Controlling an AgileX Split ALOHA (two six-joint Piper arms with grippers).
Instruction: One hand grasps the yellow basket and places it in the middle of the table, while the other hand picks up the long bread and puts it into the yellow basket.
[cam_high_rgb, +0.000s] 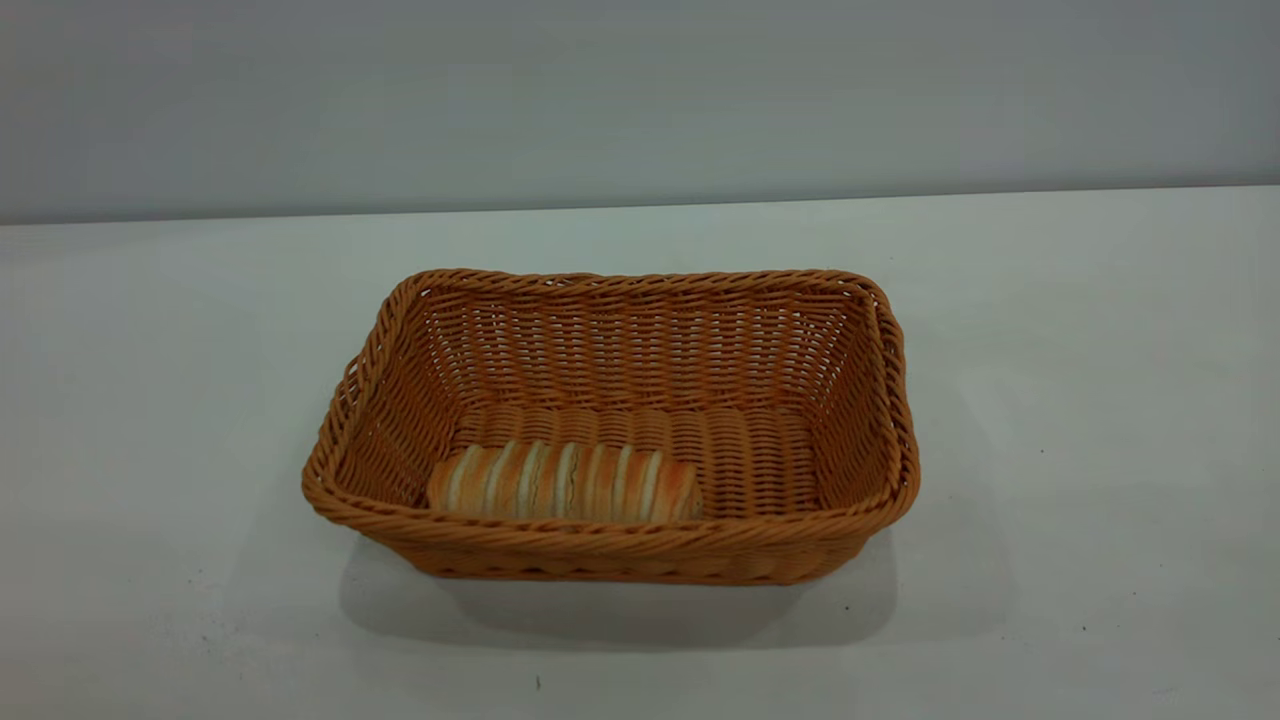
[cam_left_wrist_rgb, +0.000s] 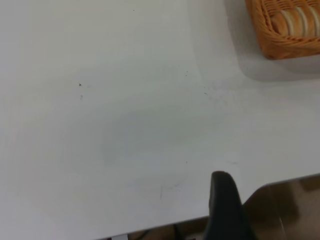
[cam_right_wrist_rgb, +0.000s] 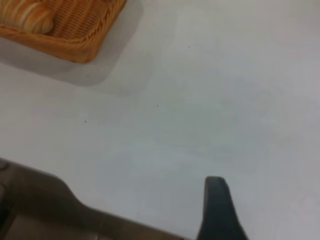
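Orange-tan wicker yellow basket (cam_high_rgb: 640, 400) around striped long bread (cam_high_rgb: 565, 482); both tools empty, whether open or closed impossible to tell.

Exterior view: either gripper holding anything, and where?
Nothing held. The striped long bread lies inside the orange woven wicker basket; no gripper touches either.

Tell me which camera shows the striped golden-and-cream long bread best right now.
The exterior view: the striped golden-and-cream long bread lies in full sight against the near wall of the orange-tan woven wicker basket. Both wrist views catch only part of it at their frame edges.
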